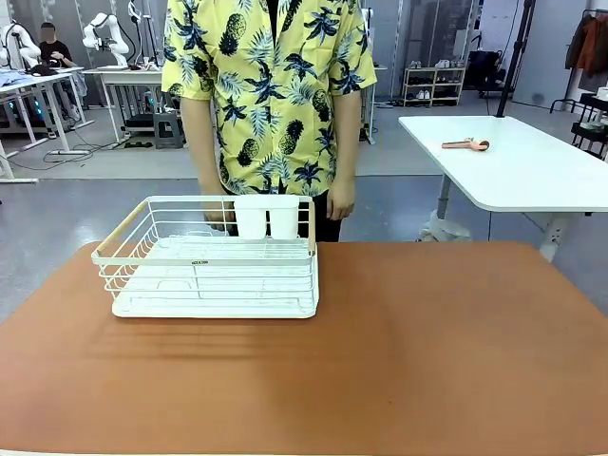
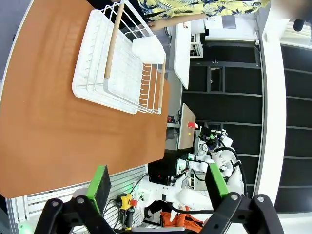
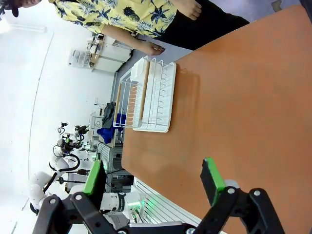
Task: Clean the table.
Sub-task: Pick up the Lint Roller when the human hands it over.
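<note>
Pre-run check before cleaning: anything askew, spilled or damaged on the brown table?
Nothing stands out. The white wire rack sits upright and flat on the table, near its far edge; no spill or damage shows.

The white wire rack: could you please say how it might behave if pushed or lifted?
The rack is mostly thin wire and looks empty, so probably light and stiff. Its broad tray base should slide on the smooth table rather than tip. Lifted by one wooden handle, it would likely tilt.

table (image 1: 427, 361): smooth, matte | rack (image 1: 214, 275): white coated wire | handles (image 1: 121, 231): bare wood | shirt (image 1: 271, 85): printed cloth
</note>
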### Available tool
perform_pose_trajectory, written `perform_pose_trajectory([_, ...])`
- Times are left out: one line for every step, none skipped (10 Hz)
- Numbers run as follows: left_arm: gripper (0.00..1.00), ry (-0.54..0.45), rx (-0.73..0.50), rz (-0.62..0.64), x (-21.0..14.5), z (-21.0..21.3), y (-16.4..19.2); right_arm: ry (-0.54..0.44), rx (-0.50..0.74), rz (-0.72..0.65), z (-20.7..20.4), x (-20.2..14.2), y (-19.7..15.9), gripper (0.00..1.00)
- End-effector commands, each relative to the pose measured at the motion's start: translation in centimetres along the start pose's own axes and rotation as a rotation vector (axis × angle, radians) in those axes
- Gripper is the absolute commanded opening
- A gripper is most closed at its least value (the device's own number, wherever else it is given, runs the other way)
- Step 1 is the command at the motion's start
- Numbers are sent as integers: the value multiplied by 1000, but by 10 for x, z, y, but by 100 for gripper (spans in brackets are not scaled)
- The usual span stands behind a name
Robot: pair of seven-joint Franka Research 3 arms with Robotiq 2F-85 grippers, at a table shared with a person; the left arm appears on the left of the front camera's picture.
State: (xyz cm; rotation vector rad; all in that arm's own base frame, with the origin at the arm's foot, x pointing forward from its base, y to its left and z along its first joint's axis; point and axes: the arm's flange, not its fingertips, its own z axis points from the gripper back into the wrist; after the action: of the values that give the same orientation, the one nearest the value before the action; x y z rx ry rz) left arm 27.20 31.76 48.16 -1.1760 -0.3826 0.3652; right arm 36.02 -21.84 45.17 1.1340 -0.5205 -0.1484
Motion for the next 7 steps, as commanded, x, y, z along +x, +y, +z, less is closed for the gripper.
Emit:
perform_pose_trajectory([100,-7,-8,-15,-3,1,1,-4,5,3,2,0,2,100])
perform_pose_trajectory([100,-7,-8,-15,-3,1,1,-4,5,3,2,0,2,100])
perform_pose_trajectory([100,-7,-8,-15,-3,1,1,-4,5,3,2,0,2,100])
perform_pose_trajectory([100,-7,-8,-15,-3,1,1,-4,5,3,2,0,2,100])
perform_pose_trajectory([100,-7,-8,-15,-3,1,1,-4,5,3,2,0,2,100])
perform_pose_trajectory([100,-7,-8,-15,-3,1,1,-4,5,3,2,0,2,100])
perform_pose_trajectory([100,-7,-8,-15,-3,1,1,-4,5,3,2,0,2,100])
